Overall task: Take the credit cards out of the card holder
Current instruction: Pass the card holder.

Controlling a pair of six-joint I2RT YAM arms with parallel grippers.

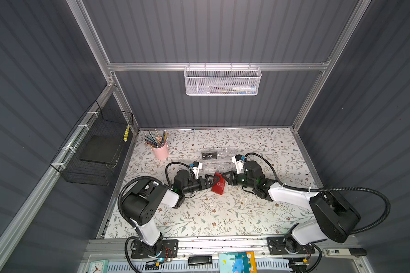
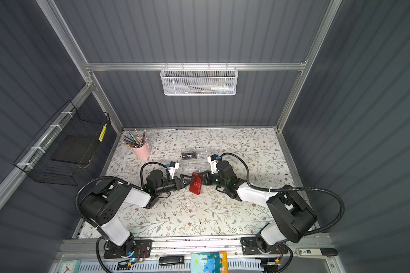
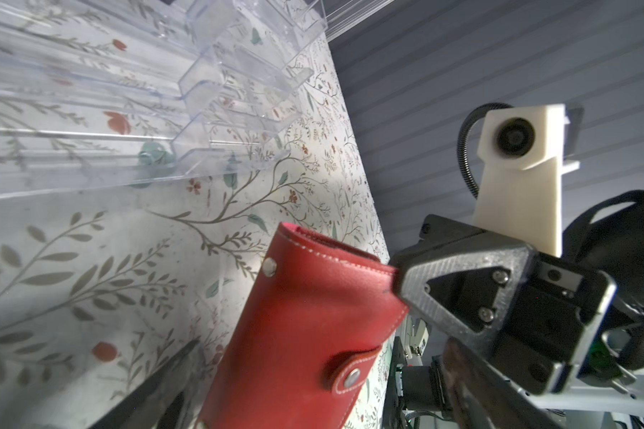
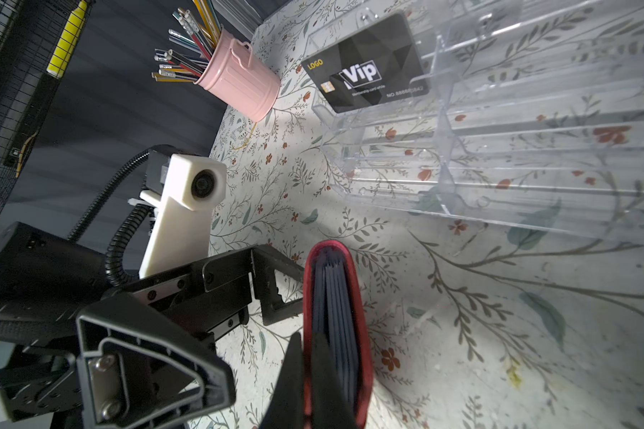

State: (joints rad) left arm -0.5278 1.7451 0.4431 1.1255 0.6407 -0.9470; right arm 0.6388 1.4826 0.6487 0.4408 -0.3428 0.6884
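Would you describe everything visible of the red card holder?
The card holder is a red leather-like booklet with white stitching, metal snap studs and a strap tab over its cover. Dark sleeve pages show between the covers. It stands tilted on edge, pinched by the shut right gripper; the open left gripper faces it.

The holder point(image 1: 218, 186) is seen between the left gripper point(image 1: 211, 182) and the right gripper point(image 1: 224, 177), at the middle of the table point(image 1: 199, 217). Just behind it the box point(image 1: 223, 163) is set, a card point(image 1: 209, 156) lodged in its rear left slot. The cup point(image 1: 161, 150) is placed rear left.
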